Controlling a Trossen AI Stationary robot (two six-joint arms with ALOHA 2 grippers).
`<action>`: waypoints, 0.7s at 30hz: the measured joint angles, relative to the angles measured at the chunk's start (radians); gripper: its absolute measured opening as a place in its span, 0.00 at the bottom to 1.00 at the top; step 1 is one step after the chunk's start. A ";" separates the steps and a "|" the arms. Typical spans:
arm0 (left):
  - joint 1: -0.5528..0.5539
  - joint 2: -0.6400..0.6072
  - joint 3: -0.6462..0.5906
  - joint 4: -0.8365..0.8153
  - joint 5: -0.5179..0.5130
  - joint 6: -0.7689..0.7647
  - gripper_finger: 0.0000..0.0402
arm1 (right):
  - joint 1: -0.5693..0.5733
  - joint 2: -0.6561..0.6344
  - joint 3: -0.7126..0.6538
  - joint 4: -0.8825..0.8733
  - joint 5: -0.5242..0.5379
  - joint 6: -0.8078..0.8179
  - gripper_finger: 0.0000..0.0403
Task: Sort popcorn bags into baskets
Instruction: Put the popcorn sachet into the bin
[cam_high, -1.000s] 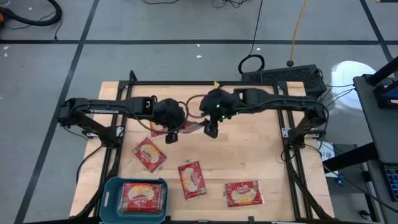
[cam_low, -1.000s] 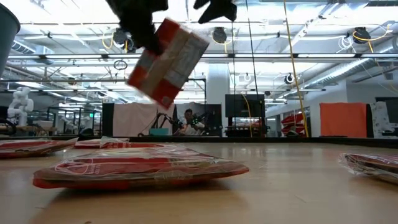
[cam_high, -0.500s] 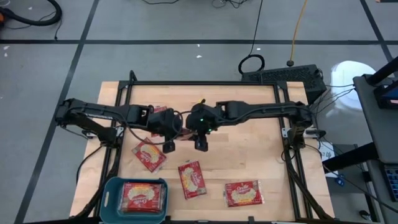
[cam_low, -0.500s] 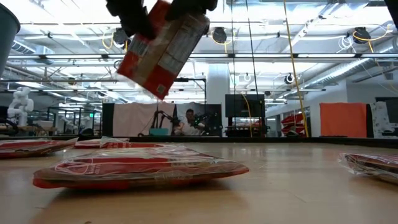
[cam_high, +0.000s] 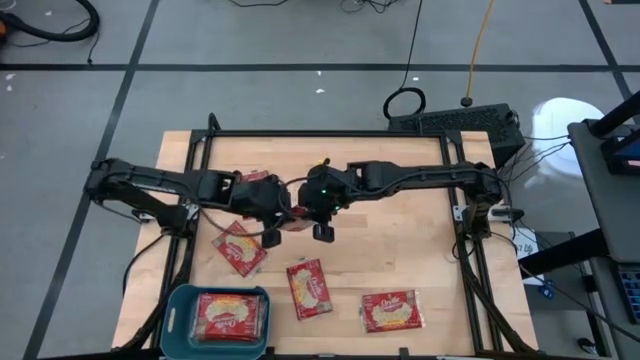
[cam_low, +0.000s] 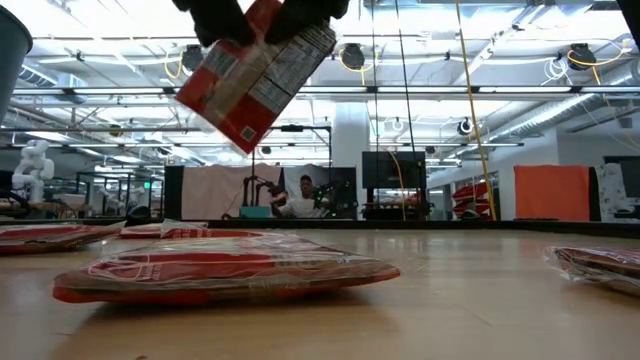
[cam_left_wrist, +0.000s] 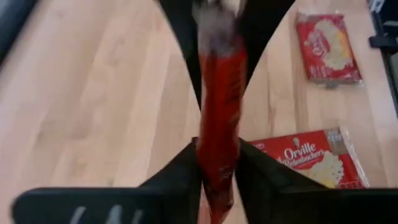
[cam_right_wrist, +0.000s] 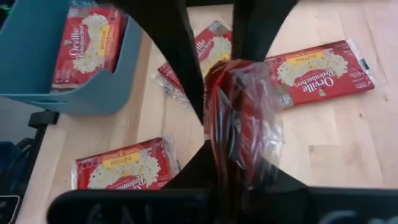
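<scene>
At the left of the wooden table (cam_high: 400, 260), near its front edge, a teal basket (cam_high: 180, 300) is seen with popcorn bags (cam_high: 230, 318) lying stacked inside it. Just beyond the basket, another bag (cam_high: 240, 247) is laid at a slant on the bare wood. Another bag (cam_high: 259, 177) is partly covered by the left arm near the back of the table.

The left gripper (cam_high: 272, 228) is held above the middle of the table. Its fingers (cam_left_wrist: 177, 180) are pressed against both faces of a raised bag (cam_low: 255, 75), which is seen edge-on between them in the left wrist view. In the low view this bag is hung tilted in the air, well above the table, with its printed back shown.

The right gripper (cam_high: 318, 222) is met just beside the left one, and the same raised bag is pinched between its fingers (cam_right_wrist: 180, 68) too, crumpled where it is gripped.

Further right, a bag (cam_high: 309, 288) is laid flat in front of the grippers, and another bag (cam_high: 391, 311) is laid near the front edge, apart from the others.
</scene>
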 joint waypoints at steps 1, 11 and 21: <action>-0.007 -0.012 0.000 0.000 -0.018 0.001 0.28 | 0.000 -0.002 0.000 -0.006 0.000 0.000 0.06; -0.063 -0.160 0.001 0.000 -0.191 -0.079 0.60 | -0.010 -0.075 -0.002 -0.039 0.020 0.005 0.02; -0.094 -0.191 0.001 -0.008 -0.171 -0.108 0.54 | 0.041 -0.085 -0.001 0.245 0.079 0.029 0.03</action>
